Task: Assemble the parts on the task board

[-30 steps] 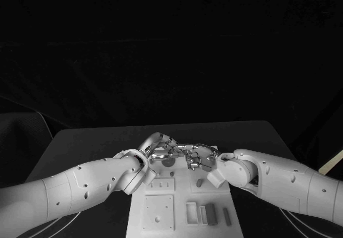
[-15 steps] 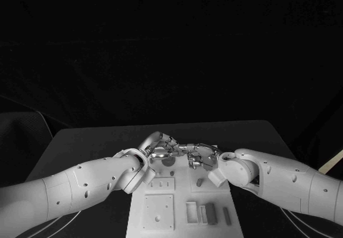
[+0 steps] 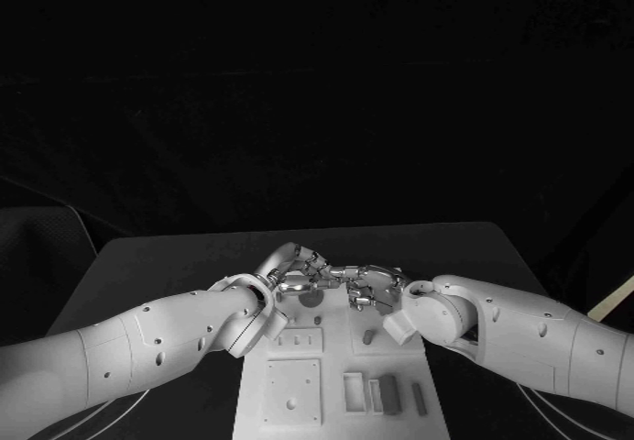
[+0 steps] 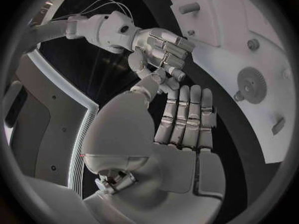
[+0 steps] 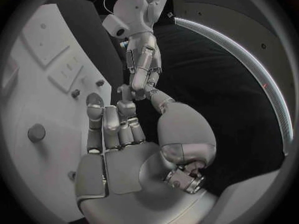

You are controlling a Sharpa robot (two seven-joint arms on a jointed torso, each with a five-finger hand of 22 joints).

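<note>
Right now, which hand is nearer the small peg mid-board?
Right. The right hand is just beyond the peg; the left hand is farther off, diagonally toward the board's other side.

We see the left hand (image 4: 181, 129) with fingers straight and close together, fingertips meeting those of the curled right hand (image 4: 159, 50) at 12 o'clock. The task board (image 4: 249, 40) lies at 2 o'clock, carrying a gear part (image 4: 254, 83) and a peg (image 4: 189, 8).
</note>
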